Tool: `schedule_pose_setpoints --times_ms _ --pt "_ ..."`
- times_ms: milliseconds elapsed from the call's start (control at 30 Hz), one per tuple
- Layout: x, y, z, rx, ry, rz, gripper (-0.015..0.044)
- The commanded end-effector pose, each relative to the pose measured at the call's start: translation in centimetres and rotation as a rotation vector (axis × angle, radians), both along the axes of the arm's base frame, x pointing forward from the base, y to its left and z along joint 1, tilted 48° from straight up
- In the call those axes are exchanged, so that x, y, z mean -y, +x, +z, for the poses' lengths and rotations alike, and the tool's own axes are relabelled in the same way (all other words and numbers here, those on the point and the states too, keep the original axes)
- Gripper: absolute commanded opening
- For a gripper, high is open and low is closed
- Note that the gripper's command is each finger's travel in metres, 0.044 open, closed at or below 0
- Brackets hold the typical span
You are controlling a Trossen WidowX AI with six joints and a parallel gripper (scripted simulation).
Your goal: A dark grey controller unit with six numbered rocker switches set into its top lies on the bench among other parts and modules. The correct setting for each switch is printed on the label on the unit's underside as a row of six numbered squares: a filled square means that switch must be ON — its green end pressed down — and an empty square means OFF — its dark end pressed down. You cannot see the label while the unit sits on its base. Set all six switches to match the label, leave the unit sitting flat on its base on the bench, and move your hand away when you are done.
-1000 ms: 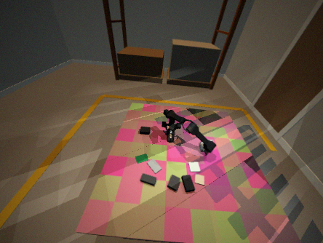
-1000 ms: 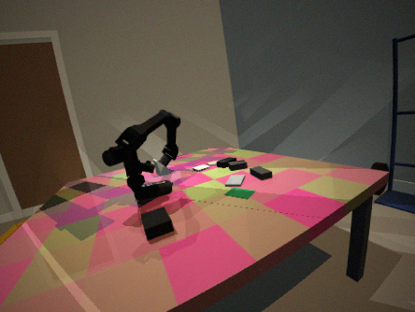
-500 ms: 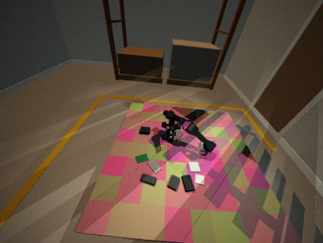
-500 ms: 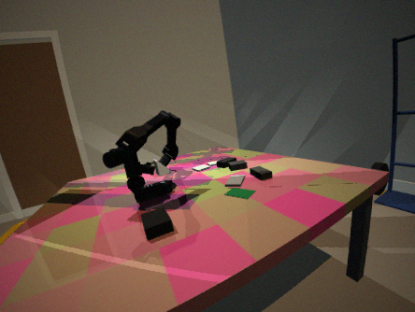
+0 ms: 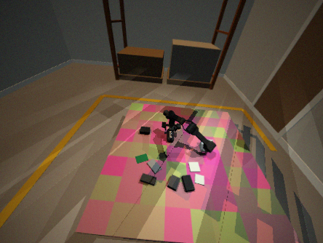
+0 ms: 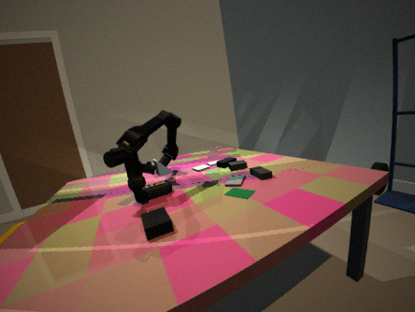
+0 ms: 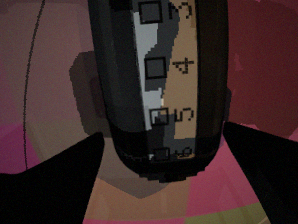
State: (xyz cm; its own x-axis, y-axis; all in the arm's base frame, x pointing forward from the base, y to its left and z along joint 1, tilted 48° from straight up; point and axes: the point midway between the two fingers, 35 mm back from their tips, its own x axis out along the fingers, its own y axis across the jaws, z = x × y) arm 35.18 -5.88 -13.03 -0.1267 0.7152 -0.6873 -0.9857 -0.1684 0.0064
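Observation:
In the wrist view the dark grey controller unit (image 7: 113, 63) lies with its underside label (image 7: 174, 70) facing the camera. Numbered squares run down the label. The squares by 3 and 4 read as empty outlines. Those by 5 and 6 are in shadow and hard to read. My gripper (image 7: 164, 133) (image 5: 170, 135) (image 6: 164, 169) is closed, with one finger on each side of the unit's near end and holding it. The switches are hidden. In the top and exterior views the unit is in plain view, sticking out from the hand.
A black box (image 5: 145, 130) (image 6: 157, 223) lies apart to one side. A green card (image 5: 141, 158) (image 6: 239, 192), a grey plate (image 5: 154, 166), several dark modules (image 5: 188, 182) and two white cards (image 5: 194, 166) lie on the chequered bench. The arm's base (image 5: 208, 145) stands nearby.

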Motion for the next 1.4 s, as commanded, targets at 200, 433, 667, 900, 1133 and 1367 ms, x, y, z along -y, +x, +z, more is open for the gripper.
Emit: schedule_pose_setpoints --times_ms 200,433,667,900,1133,1367 --pt "-1.1 -0.1 6.7 -0.002 0.001 0.0 0.044" --pt "-1.1 -0.1 6.7 -0.002 0.001 0.0 0.044" --pt "-1.1 -0.1 6.7 -0.002 0.001 0.0 0.044" --pt "-1.1 -0.1 6.7 -0.002 0.001 0.0 0.0414" --pt "0.4 -0.9 7.1 -0.285 0.001 -0.429 0.023" --pt "2.1 -2.2 7.8 -0.676 0.076 -0.945 0.0046"
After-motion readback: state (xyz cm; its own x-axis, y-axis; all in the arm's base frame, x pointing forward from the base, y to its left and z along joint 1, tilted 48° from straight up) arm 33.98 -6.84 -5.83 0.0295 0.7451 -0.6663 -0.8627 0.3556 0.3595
